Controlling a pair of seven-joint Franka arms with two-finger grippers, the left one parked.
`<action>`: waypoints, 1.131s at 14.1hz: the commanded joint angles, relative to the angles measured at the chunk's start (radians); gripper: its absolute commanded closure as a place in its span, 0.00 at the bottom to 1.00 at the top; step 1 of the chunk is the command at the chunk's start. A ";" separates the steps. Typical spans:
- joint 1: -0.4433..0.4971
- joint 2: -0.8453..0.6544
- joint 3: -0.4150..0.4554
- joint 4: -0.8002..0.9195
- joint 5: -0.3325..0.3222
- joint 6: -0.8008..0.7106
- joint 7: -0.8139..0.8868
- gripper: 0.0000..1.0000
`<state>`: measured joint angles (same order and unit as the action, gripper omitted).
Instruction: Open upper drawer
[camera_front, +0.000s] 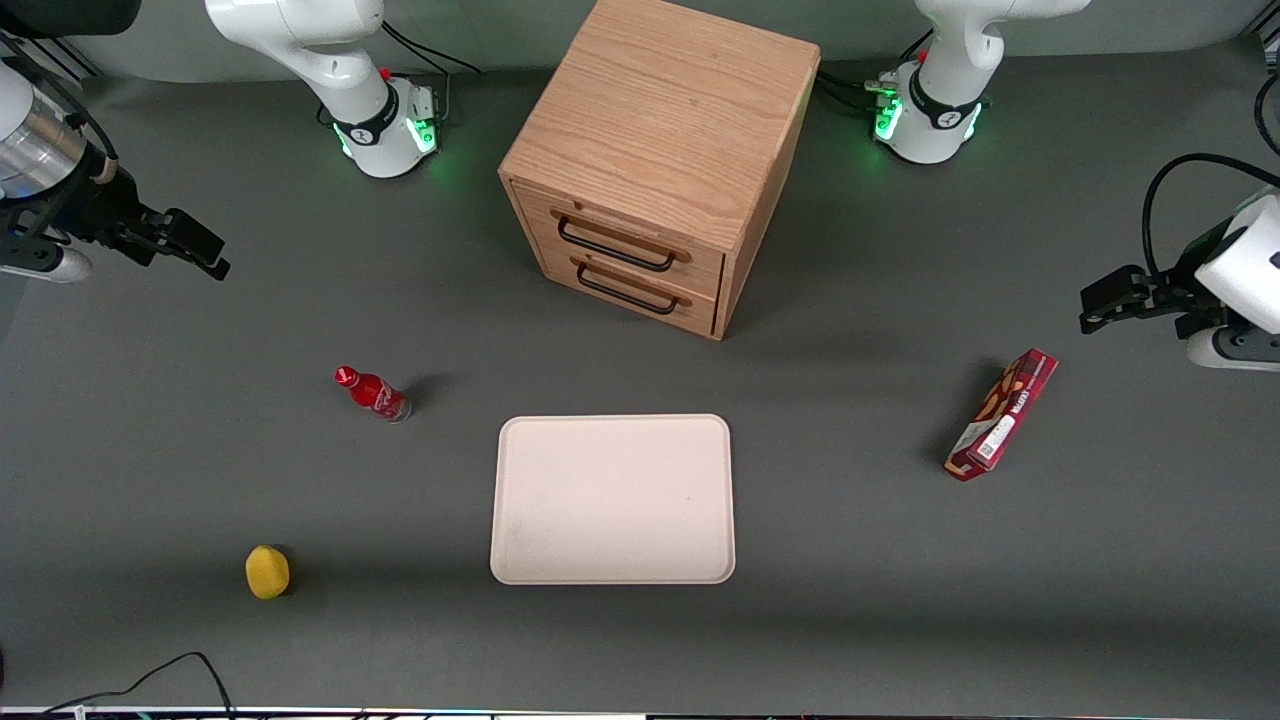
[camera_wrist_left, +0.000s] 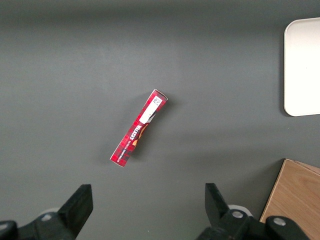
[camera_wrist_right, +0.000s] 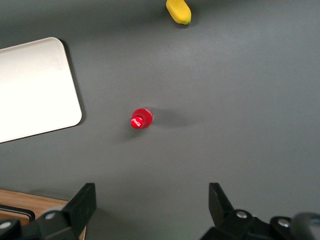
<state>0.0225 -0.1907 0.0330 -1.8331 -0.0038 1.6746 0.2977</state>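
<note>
The light oak cabinet (camera_front: 665, 130) stands at the middle of the table, farther from the front camera than the tray. Its upper drawer (camera_front: 625, 240) is shut flush, with a thin black bar handle (camera_front: 615, 247); the identical lower drawer (camera_front: 632, 288) sits below it, also shut. My right gripper (camera_front: 190, 245) hovers high toward the working arm's end of the table, well away from the cabinet, fingers wide open and empty. In the right wrist view the gripper (camera_wrist_right: 150, 202) looks down on the red bottle, the yellow object and part of the tray, with a corner of the cabinet (camera_wrist_right: 20, 210) at the frame edge.
A cream tray (camera_front: 612, 500) lies in front of the cabinet. A red bottle (camera_front: 372, 393) stands beside it toward the working arm; a yellow lemon-like object (camera_front: 267, 572) lies nearer the camera. A red snack box (camera_front: 1002, 415) lies toward the parked arm's end.
</note>
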 joint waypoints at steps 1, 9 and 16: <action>0.008 0.030 -0.013 0.058 0.001 -0.056 -0.008 0.00; 0.005 0.036 -0.010 0.075 0.001 -0.058 -0.023 0.00; 0.005 0.039 -0.013 0.075 0.001 -0.058 -0.023 0.00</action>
<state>0.0224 -0.1691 0.0292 -1.7891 -0.0038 1.6388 0.2951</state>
